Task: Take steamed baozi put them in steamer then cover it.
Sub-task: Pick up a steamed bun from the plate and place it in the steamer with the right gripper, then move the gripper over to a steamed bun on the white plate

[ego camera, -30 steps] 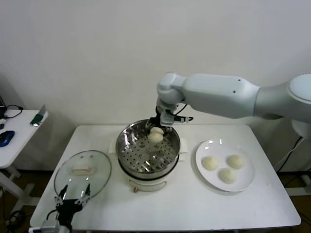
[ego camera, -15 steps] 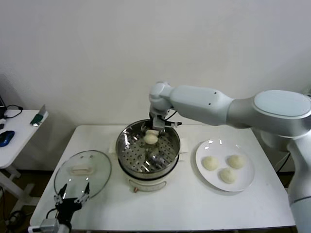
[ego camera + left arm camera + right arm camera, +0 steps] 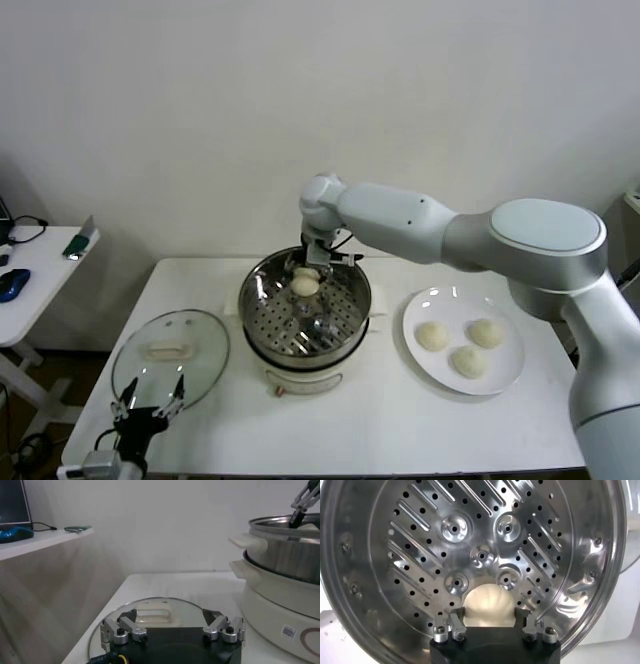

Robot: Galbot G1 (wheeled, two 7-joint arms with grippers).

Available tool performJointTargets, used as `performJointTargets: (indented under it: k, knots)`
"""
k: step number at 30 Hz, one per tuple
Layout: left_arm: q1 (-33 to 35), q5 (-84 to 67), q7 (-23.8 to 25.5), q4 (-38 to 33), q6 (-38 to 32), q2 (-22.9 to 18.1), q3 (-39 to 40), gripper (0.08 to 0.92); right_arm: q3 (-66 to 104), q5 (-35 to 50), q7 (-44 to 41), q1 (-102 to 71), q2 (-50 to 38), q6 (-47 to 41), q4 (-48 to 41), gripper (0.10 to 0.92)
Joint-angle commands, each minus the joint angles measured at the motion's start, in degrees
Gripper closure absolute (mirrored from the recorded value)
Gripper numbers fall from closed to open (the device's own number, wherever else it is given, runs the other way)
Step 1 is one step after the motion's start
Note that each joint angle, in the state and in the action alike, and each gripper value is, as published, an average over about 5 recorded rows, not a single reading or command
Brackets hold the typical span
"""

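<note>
Head view, left to right.

Side table (image 3: 30, 262) at far left, cut by the frame edge; a blue computer mouse, a small green item and cables on it.

Left gripper (image 3: 150, 410) parked low at the near-left corner of the white table (image 3: 380, 420), fingers spread wide, holding nothing. Wrist view: its fingertips (image 3: 120, 632) sit just over the near rim of the cover.

Cover (image 3: 170, 355) lies flat on the table, left of the steamer, apart from it. Oblong cream handle (image 3: 168, 350) faces up; long axis runs left-right in the head view. Near edge of the glass is partly hidden behind the left gripper.

Steamer (image 3: 350, 335) centre of table, upright, mouth open to the top, perforated tray visible. Side handles (image 3: 245, 542) stick out left and right, toward the cover and toward the plate.

Right gripper (image 3: 306, 275) reaches down into the steamer at its far side. One baozi (image 3: 305, 286) sits between the fingers on the tray near the back wall. Right wrist view: baozi (image 3: 489, 606) pleated top up, jaws partly apart on either side; whether the pads touch the dough cannot be told, the gripper body hides the contact.

White plate (image 3: 500, 385) right of the steamer, well apart, carries three baozi (image 3: 466, 361) in a loose triangle, none touching.

Right arm (image 3: 480, 235) is cut off at the right frame edge.
</note>
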Motion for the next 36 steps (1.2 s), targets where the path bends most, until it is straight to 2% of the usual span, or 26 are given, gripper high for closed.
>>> performJointTargets:
  k: [1, 5, 8, 12, 15, 18, 21, 26, 36]
  knots:
    - [0.1, 0.0, 0.0, -0.1, 0.0, -0.1, 0.0, 0.177, 0.0, 0.3, -0.3, -0.4, 0.8, 0.1, -1.3, 0.279]
    - [0.2, 0.1, 0.0, -0.2, 0.0, -0.3, 0.1, 0.177, -0.7, 3.0, -1.1, 1.5, 0.0, 0.2, -0.1, 0.225]
    - [0.2, 0.2, 0.0, -0.3, 0.1, -0.4, 0.1, 0.177, -1.7, 8.3, -2.1, 4.4, -1.4, -0.1, 1.6, 0.206]
    - [0.2, 0.2, 0.0, -0.4, 0.2, -0.5, 0.1, 0.177, -5.4, 22.0, -4.8, 11.7, -5.2, -2.9, 5.1, 0.203]
    - [0.1, 0.3, 0.0, -0.4, 0.4, -0.5, 0.2, 0.177, -10.7, 35.5, -6.2, 18.3, -9.0, -7.3, 8.2, 0.202]
    - [-0.1, 0.3, 0.0, -0.3, 0.6, -0.4, 0.2, 0.177, -16.4, 46.3, -8.1, 24.0, -14.6, -16.0, 11.8, 0.202]
    - [-0.4, 0.3, 0.1, -0.2, 0.6, -0.2, 0.3, 0.177, -20.8, 53.4, -10.7, 28.3, -21.7, -24.5, 15.5, 0.203]
    - [-1.3, 0.1, 0.2, 0.0, 0.7, 0.0, 0.5, 0.177, -25.3, 55.0, -10.9, 30.1, -31.7, -33.7, 19.5, 0.203]
    - [-2.0, -0.4, 0.3, 0.3, 0.8, 0.3, 0.5, 0.177, -30.2, 51.5, -1.8, 25.1, -45.0, -49.8, 31.3, 0.203]
